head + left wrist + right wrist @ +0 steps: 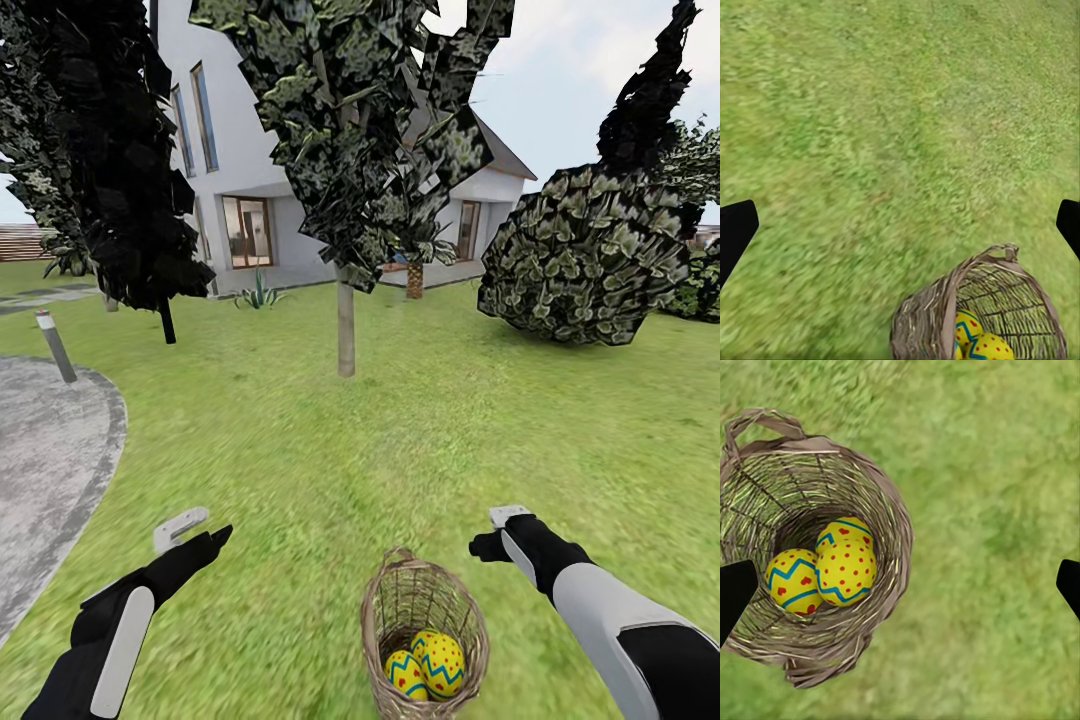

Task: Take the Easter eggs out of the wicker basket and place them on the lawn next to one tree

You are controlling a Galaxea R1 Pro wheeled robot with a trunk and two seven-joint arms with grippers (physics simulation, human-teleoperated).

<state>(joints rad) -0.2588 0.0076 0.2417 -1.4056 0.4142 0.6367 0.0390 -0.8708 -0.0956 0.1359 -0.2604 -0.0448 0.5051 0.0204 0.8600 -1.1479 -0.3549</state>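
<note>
Green lawn [330, 470] stretches toward a white house. Near the robot, the wicker basket [425, 625] holds all three Easter eggs [430, 665]. Left end effector [195, 530] and right end effector [505, 530] hover open and empty. Pale-trunked tree [346, 330] stands farther off; nothing moved yet.

The head view looks forward and down from above both arms, across the lawn [330, 470] toward the tree [346, 330] and house [250, 150], with the wicker basket [425, 610] close below. The right wrist view faces straight down, close above the basket [810, 540], into its mouth at the Easter eggs [844, 570]. The left wrist view faces down at grass from higher up and catches the same basket [975, 315] at its edge, so all three views share it.
</note>
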